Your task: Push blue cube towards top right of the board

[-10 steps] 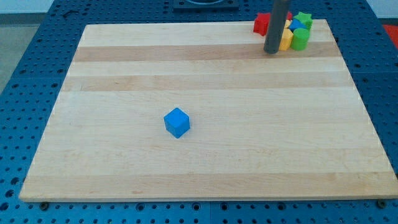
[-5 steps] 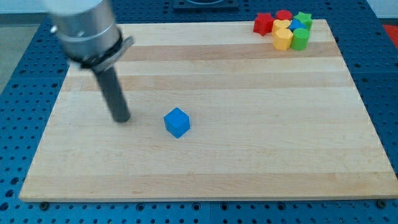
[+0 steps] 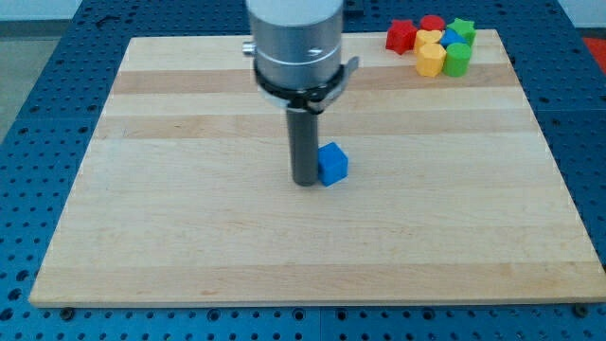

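On the wooden board (image 3: 189,237), no pincer shows; my tip (image 3: 305,181) touches the blue cube (image 3: 333,164).

A light wooden board (image 3: 189,246) with pale and darker stripes lies on a blue surface (image 3: 38,114) full of little round holes, under bright light.

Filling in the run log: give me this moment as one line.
step: pushing | my tip: touching blue cube on its left | cluster: top right of board, apart from cube | goal: not reached
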`<state>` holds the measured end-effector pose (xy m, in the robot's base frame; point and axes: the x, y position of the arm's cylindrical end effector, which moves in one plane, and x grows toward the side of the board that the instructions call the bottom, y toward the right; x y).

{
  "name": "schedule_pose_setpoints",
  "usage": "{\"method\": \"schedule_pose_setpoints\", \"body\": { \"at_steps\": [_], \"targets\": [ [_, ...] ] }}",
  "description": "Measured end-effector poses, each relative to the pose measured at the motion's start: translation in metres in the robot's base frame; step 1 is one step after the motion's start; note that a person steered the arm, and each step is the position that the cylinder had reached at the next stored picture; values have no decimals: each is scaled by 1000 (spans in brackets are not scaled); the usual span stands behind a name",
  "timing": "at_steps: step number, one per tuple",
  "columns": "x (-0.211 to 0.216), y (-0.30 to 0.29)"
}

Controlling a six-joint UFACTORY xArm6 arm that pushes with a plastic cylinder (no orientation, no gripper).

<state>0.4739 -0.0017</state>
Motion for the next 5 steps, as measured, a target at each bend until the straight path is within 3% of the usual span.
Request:
{"method": "schedule_pose_setpoints", "body": {
  "at_steps": [2, 5],
  "targets": [
    [-18, 62],
    [-84, 115]
  ]
}}
